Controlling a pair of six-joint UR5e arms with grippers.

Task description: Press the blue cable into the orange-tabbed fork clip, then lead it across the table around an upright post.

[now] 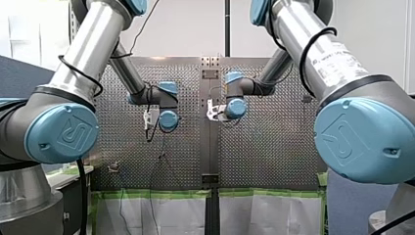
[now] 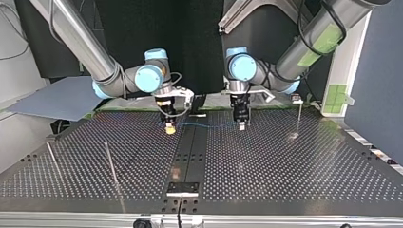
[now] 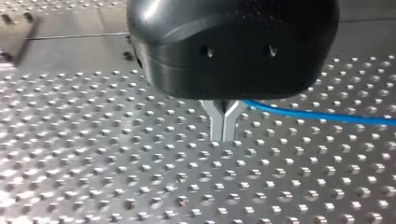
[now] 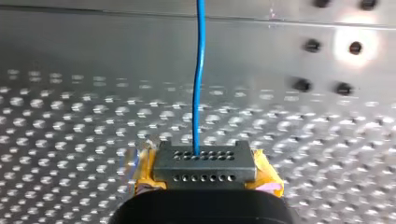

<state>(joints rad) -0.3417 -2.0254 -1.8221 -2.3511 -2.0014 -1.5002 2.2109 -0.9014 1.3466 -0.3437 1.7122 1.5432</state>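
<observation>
Left gripper [image 3: 223,135] is pinching the blue cable [image 3: 317,115]. Its metal fingers [image 3: 215,122] are narrow, nearly touching, w/ cable exiting sideways just beside them. Right gripper [image 4: 205,164], yellow pads, is clamping it too, cable running straight ahead from btwn its fingers. Both are holding it low over the desk [image 2: 285,180], prob so the span is taut for seating in the clip. Top view is showing what wrist views aren't: the span btwn both grippers, and upright posts [image 2: 111,164] well apart from them. Orange-tabbed clip: can't tell where.
</observation>
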